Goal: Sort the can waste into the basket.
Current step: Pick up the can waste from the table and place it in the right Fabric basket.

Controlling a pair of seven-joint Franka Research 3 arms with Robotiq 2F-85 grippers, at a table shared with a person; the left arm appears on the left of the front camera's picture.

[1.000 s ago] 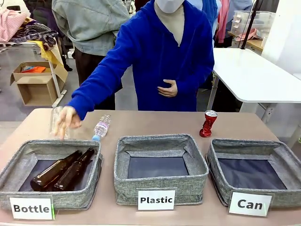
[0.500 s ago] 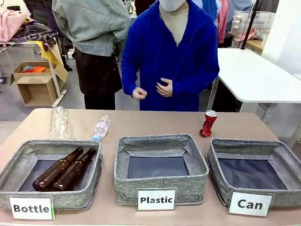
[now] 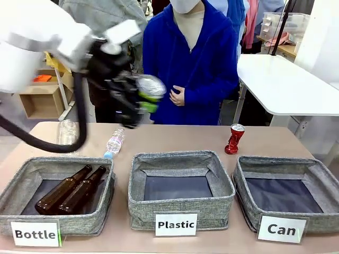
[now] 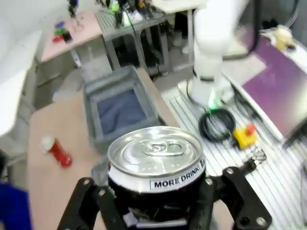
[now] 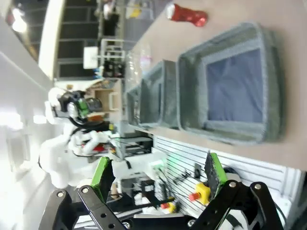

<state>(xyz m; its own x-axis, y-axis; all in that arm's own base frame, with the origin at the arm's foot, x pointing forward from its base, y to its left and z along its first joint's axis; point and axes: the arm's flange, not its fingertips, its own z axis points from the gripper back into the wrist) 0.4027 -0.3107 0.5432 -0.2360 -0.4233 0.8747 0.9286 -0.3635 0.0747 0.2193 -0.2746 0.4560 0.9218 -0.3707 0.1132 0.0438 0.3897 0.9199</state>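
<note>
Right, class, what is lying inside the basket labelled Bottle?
Two brown bottles lie side by side in the Bottle basket, necks toward its far wall. Its front wall covers the nearest strip of floor, so that part cannot be checked.
</note>
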